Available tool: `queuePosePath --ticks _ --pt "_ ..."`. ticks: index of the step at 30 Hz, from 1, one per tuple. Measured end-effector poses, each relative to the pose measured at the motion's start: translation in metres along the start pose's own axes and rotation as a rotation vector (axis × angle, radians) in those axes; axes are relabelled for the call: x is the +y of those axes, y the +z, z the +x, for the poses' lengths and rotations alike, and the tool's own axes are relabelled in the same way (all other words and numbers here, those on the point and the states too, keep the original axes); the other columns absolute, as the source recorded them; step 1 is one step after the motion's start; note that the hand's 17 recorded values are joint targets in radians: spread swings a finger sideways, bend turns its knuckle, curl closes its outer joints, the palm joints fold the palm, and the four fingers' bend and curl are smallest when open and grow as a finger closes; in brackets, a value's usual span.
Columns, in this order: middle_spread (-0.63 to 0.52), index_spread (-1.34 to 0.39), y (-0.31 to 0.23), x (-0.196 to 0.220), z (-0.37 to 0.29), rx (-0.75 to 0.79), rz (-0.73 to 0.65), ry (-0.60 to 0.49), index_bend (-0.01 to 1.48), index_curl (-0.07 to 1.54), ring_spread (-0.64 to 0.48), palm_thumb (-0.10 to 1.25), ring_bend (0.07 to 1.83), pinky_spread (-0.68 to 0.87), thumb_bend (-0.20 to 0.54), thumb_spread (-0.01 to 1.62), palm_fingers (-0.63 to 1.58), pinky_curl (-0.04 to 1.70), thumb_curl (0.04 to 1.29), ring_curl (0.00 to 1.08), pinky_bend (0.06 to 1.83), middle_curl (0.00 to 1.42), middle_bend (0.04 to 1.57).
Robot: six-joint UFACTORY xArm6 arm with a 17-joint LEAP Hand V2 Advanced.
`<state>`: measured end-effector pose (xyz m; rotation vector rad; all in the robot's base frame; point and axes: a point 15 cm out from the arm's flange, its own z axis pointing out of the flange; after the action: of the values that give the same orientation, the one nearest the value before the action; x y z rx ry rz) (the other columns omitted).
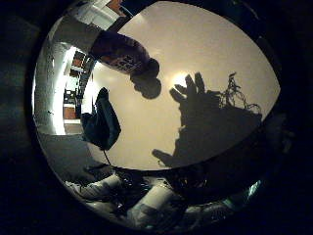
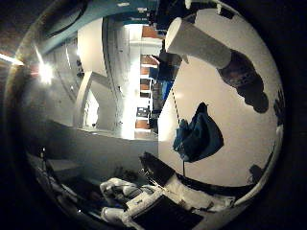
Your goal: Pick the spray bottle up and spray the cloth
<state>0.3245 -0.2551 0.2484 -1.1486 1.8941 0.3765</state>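
room: fills the left half of the thumb-side view, lit shelving and a pale partition beyond the table's edge; no part in the task.
hand: white and black parts at the lower middle of the thumb-side view, and at the lower middle of the little-finger view. not enough of the fingers shows directly to be sure of their set. the shadow on the table, right of centre in the little-finger view, has fingers spread and fairly straight, so i judge it wide and holding nothing.
cloth: dark blue, bunched in a heap, right of centre in the thumb-side view and at the left of the little-finger view. it lies on the table, well apart from the hand, free on all sides; probably laid there as the target for the spray.
spray bottle: upper right of the thumb-side view, upper left of centre in the little-finger view. white upper part, dark labelled body, standing on the table with its shadow pooled at its base. near the cloth but not touching it, upright so the hand can close round its body.
table: pale, bare surface filling the right of both views; it carries bottle, cloth and the hand's shadow.
step in hand: approach, by my reading; the bottle is not yet grasped, the cloth not yet sprayed.
next move calls for: bringing the palm to the bottle's body without knocking it over.
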Motion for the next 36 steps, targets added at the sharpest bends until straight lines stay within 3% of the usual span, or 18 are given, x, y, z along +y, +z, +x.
queuePosePath --ticks 18,36 --pt "0.12 -0.15 0.005 -0.073 0.038 -0.006 -0.027 -0.072 0.15 0.25 0.18 0.47 0.43 0.3 -0.028 0.96 0.12 0.3 0.29 0.25 0.4 0.35 0.31" --pt "0.11 -0.13 0.062 -0.075 0.007 -0.046 -0.142 -0.16 0.15 0.26 0.16 0.45 0.44 0.28 -0.031 0.93 0.14 0.3 0.3 0.26 0.38 0.35 0.32"
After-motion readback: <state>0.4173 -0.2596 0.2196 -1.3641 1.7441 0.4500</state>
